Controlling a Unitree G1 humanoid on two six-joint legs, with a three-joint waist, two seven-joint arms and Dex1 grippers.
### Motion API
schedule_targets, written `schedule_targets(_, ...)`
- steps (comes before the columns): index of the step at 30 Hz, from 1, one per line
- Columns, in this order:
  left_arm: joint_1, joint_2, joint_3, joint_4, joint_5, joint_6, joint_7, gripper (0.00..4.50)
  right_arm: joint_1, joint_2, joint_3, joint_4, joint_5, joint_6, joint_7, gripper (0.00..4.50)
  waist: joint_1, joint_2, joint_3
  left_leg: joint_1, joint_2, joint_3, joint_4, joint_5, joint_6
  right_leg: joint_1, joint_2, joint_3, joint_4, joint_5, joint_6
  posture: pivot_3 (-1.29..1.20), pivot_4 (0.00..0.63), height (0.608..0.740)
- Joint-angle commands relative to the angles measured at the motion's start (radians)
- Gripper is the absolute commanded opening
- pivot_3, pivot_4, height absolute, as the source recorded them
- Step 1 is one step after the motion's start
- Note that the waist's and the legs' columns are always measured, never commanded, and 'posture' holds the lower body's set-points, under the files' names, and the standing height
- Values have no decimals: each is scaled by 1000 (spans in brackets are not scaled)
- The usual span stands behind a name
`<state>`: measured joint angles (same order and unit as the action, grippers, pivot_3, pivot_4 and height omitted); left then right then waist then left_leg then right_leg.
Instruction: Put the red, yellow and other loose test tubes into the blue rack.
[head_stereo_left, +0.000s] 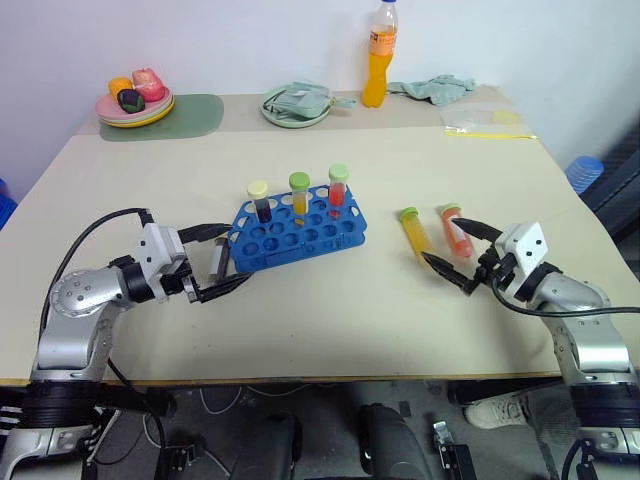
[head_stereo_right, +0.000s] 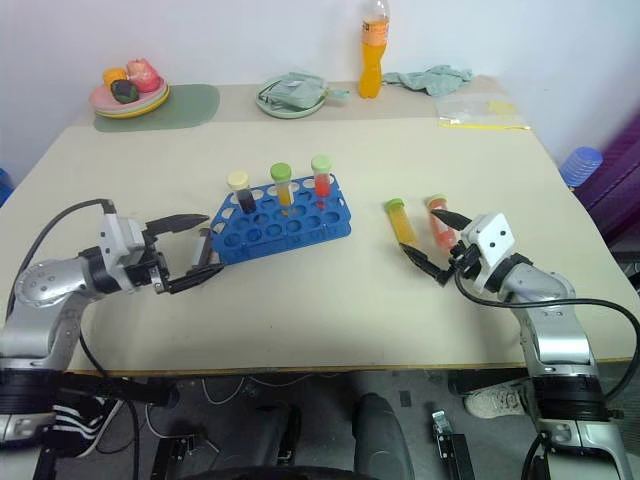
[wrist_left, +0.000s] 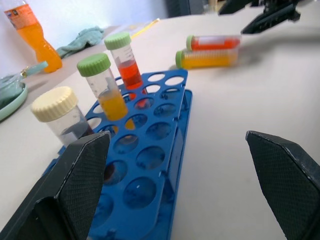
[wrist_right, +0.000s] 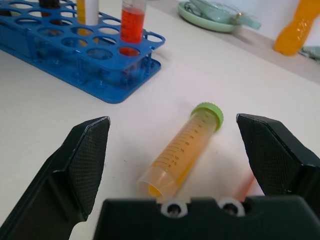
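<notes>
At the far left corner of the beige counter (head_stereo_left: 330, 310) a dark green mat (head_stereo_left: 190, 117) carries a stack of plates (head_stereo_left: 135, 108) holding three small toy foods: orange, pink and dark. Nearer, the left claw (head_stereo_left: 228, 262) hovers level just beside the left end of the blue rack (head_stereo_left: 300, 232), its two black fingers (wrist_left: 82, 170) spread wide with nothing between them. The rack sits mid-counter, turned slightly, its top a grid of round holes. Three capped test tubes stand upright in its far row: a cream-capped tube with dark liquid (head_stereo_left: 260, 200), a green-capped tube with yellow-orange liquid (head_stereo_left: 299, 195), and a green-capped tube with red liquid (head_stereo_left: 338, 189). The other holes are open. Beyond the rack, at the far edge, a pale green plate (head_stereo_left: 295, 106) holds a crumpled cloth; right of it stands an orange drink bottle (head_stereo_left: 377, 58), label unreadable, then a teal cloth (head_stereo_left: 435, 88) and a clear plastic bag (head_stereo_left: 485, 120). Right of the rack two loose tubes lie on their sides, side by side: a yellow tube with green cap (head_stereo_left: 415, 232) and a red tube (head_stereo_left: 454, 230). The right claw (head_stereo_left: 462, 257) hangs at their near ends, wide open and gripping nothing; the yellow tube lies between its fingers in the right wrist view.
</notes>
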<state>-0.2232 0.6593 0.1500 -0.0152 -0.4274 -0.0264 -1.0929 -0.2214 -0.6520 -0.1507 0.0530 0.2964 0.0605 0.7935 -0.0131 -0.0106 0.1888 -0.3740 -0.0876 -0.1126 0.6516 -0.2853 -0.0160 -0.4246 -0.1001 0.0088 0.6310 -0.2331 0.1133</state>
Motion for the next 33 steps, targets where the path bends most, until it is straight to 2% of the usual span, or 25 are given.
schedule_targets(1, 1, -9, 7, -40, -17, 6, 19, 4471, -47, -17, -21, -30, 0, 39, -25, 4500, -1, 0, 0, 0, 0, 0, 0, 0, 0, 0, 0, 0, 0, 0, 0, 0, 150, 740)
schedule_targets(5, 12, -14, 14, -55, -24, 14, 27, 4471, -107, -30, -23, -29, 5, 138, -51, 4500, 0, 0, 0, 0, 0, 0, 0, 0, 0, 0, 0, 1, 0, 0, 0, 0, 150, 740)
schedule_targets(9, 7, -2, 20, -43, -37, 22, 5, 4471, -231, -64, -1, -49, -3, 366, -115, 4500, 1, 0, 0, 0, 0, 1, 0, 0, 0, -1, 0, 1, 0, 0, 0, 0, 150, 740)
schedule_targets(15, -10, -18, 21, 0, -18, -25, 11, 4471, -498, -77, 81, 60, -55, 749, -213, 4500, -2, 0, 0, -1, 0, 2, 0, 0, 0, -2, 0, 2, 0, 0, -1, 0, 150, 740)
schedule_targets(18, -7, -38, 5, -14, -9, -25, 36, 4471, -649, -89, 151, 175, -66, 941, -185, 4500, 1, 0, 0, -1, 0, 2, 0, 0, 0, -2, 0, 2, -1, 1, -1, 0, 150, 740)
schedule_targets(22, -27, -65, -26, -16, -3, -21, 36, 4471, -818, -81, 197, 402, -122, 1016, -214, 4500, 3, 0, 0, -3, 0, 2, 0, 0, 0, -4, -1, 2, -1, 1, -1, 0, 150, 740)
schedule_targets(25, -63, -84, -48, 5, 15, -22, 45, 4471, -945, -72, 174, 647, -154, 1080, -280, 4500, 3, 0, 0, -4, -1, 3, 0, 0, 0, -5, -1, 2, -1, 1, -1, 0, 150, 740)
schedule_targets(33, -19, -103, -57, -15, 23, -33, 63, 4471, -1055, -30, 238, 769, -154, 1238, -198, 4500, -14, 2, 0, -8, 0, 6, -1, 0, 0, -11, 0, 5, 1, 1, 0, 0, 150, 740)
